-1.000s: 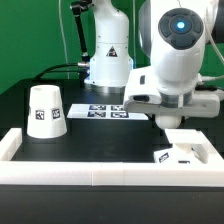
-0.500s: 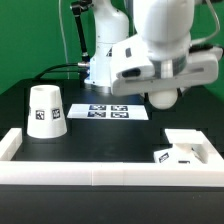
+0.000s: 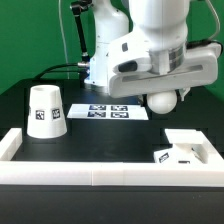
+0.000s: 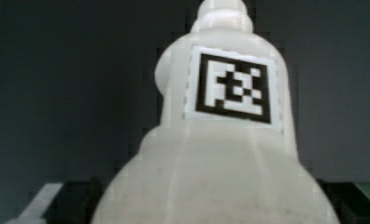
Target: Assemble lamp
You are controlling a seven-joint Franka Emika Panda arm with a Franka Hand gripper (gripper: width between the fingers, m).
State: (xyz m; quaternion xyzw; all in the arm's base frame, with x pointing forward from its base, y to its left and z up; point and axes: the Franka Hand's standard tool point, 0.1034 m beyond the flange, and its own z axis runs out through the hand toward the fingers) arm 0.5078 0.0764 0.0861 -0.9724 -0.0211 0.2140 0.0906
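Note:
My gripper is shut on the white ball-shaped bulb and holds it in the air, above the table and to the exterior view's left of the base. In the wrist view the bulb fills the picture, tag facing the camera, with my dark fingers at its sides. The flat square base lies at the exterior view's right, in the corner of the white frame. The tapered shade stands rim-down at the exterior view's left.
The marker board lies at the middle back of the black table. A low white frame runs along the front and both sides. The robot's pedestal stands behind the marker board.
The arm has risen from low over the base and carried the bulb upward and slightly toward the exterior view's left. Shade and base have not moved.

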